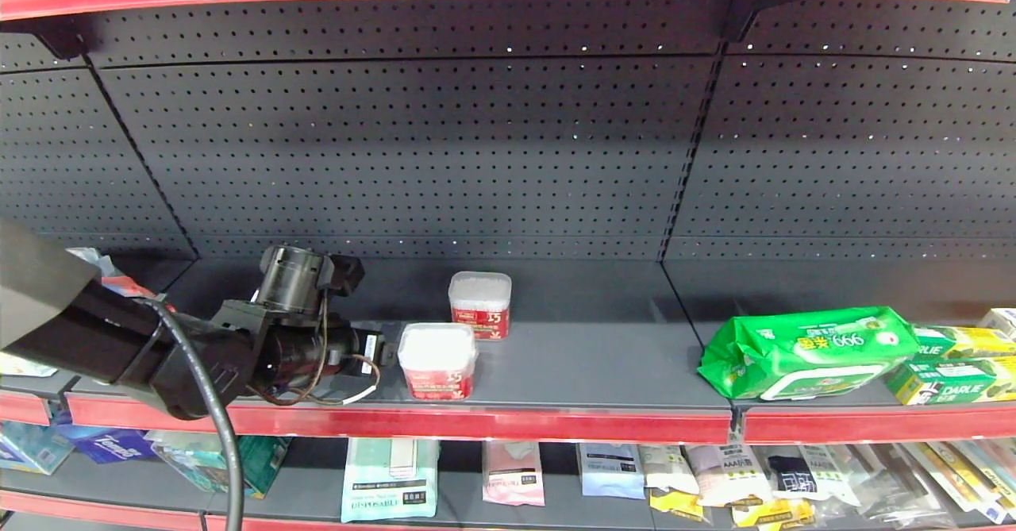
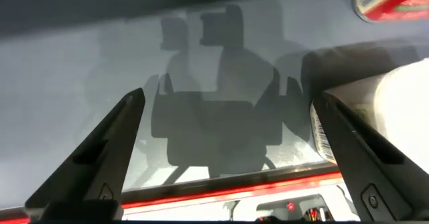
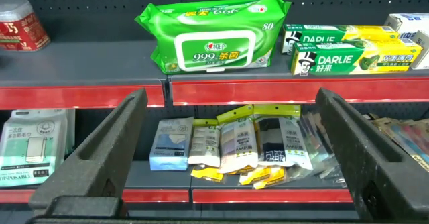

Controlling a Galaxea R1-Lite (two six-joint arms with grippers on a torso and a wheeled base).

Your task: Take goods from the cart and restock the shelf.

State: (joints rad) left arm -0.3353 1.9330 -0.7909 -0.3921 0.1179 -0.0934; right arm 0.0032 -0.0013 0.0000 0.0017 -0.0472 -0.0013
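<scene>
Left gripper (image 2: 229, 98), fingers spread and empty, sits beside the near tub (image 1: 437, 360) at the front edge of the shelf (image 1: 587, 356); a second tub (image 1: 479, 302) stands farther back. Right gripper (image 3: 231, 95) likewise spread, empty. Two tubs appear stocked; more restocking is probably left.

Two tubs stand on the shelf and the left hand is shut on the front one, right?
Not shut: the left hand is open, with bare shelf between its fingers and the front tub beside it, as the left wrist view shows. The back tub makes two on the shelf.
</scene>
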